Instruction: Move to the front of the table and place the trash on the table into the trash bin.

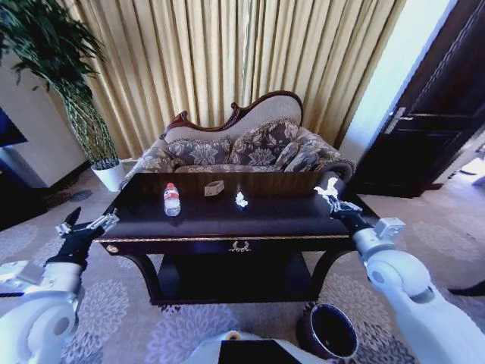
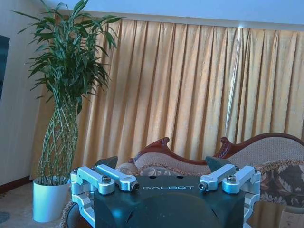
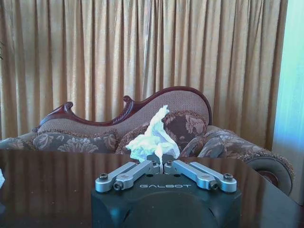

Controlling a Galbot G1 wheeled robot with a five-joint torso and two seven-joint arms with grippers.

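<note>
Tabletop: the dark glossy table [image 1: 227, 220] stood in front of the robot, with gold trim along its front edge, a gold emblem at the front centre, curved legs and a lower shelf beneath.
Bottle: a clear plastic bottle [image 1: 172, 199] with red cap and red-white label stood upright on the left-centre of the tabletop.
Carton: a small brownish carton [image 1: 214, 188] sat just right of the bottle, nearer the far edge.
Scrap on tabletop: a small crumpled white scrap [image 1: 241, 200] lay right of the carton, apart from it.
Right end effector: the right end effector [image 1: 330, 192] hung over the right end of the tabletop, its fingers pinched together on a crumpled white tissue [image 3: 153, 137] that stuck up above them.
Left end effector: the left end effector [image 1: 85, 224] was off the tabletop's left end, fingers spread wide with nothing between them.
Trash bin: the round dark bin [image 1: 330, 331] with black inside stood on the carpet at the front right, below the right arm.
Edges and room: a patterned sofa [image 1: 250, 148] stood close behind the far edge; a potted plant [image 1: 95, 129] in a white pot stood beyond the left corner; the right of the tabletop was bare.
</note>
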